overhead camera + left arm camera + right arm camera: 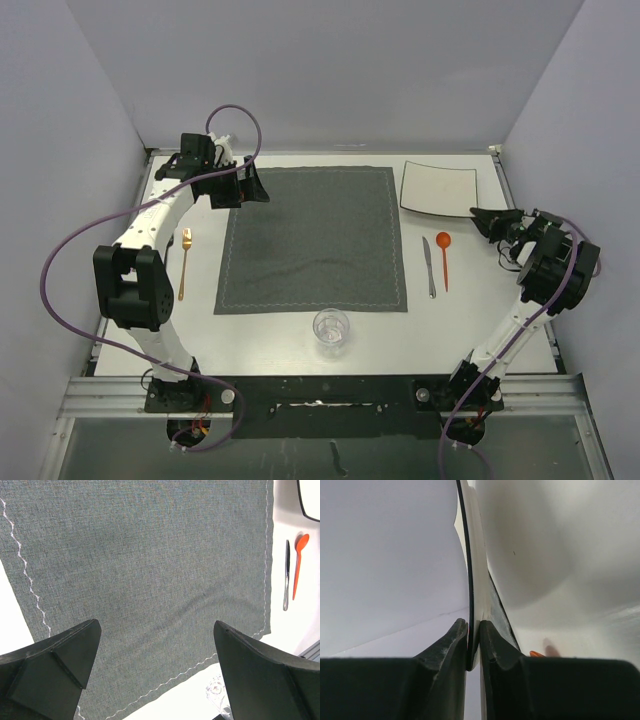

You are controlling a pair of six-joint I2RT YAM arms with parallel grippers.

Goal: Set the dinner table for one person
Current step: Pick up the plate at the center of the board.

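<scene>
Clamping almost shut on the thin edge of the white plate point(438, 188), the right fingers point(455, 645) grip its nearest corner. The left fingers point(65, 655) hang spread wide, holding nothing, over the far corner of the grey placemat point(312, 240). Between the two pairs lie a knife point(430, 268) and orange spoon point(445, 262) on the white table point(260, 335) spreading beneath both.

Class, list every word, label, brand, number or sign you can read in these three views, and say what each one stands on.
None: no text can be read in any view.
The table, placemat, plate, knife, spoon, fork and glass all look unmarked.
</scene>
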